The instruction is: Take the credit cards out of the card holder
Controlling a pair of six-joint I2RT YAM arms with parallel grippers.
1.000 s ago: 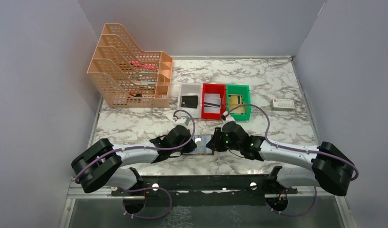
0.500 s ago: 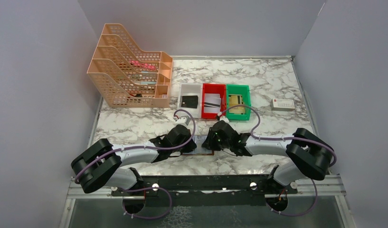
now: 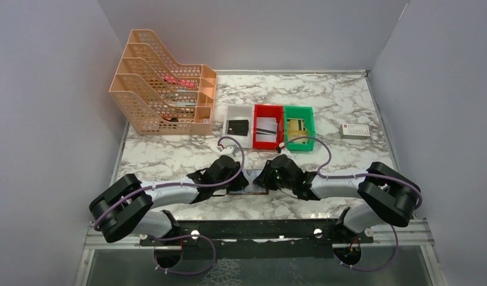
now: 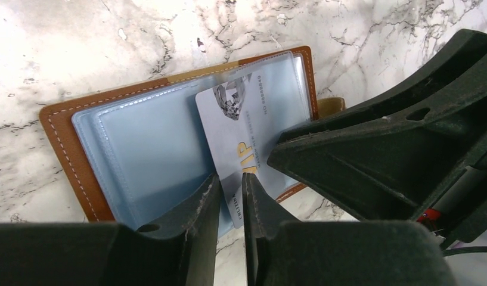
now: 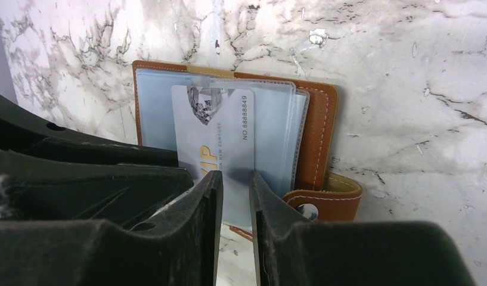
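Note:
The brown card holder (image 4: 61, 138) lies open on the marble, pale blue sleeves up, its closing tab (image 5: 324, 199) at the near right. A white-grey credit card (image 4: 241, 119) with gold "VIP" lettering sticks partway out of a sleeve (image 5: 220, 134). My left gripper (image 4: 230, 185) stands with its jaws a narrow gap apart, straddling the card's near corner. Close beside it, my right gripper (image 5: 236, 182) is also slightly open over the card and sleeve edge. From above, both grippers (image 3: 239, 179) (image 3: 260, 177) hide most of the holder (image 3: 248, 190).
White (image 3: 229, 113), red (image 3: 256, 113) and green (image 3: 310, 122) bins sit behind the grippers, each with cards inside. An orange mesh file rack (image 3: 163, 89) stands at the back left. A small white box (image 3: 354, 131) lies at the right.
My right arm has folded and lowered its gripper slightly over the holder, next to the left gripper. The left arm has stayed almost in place.

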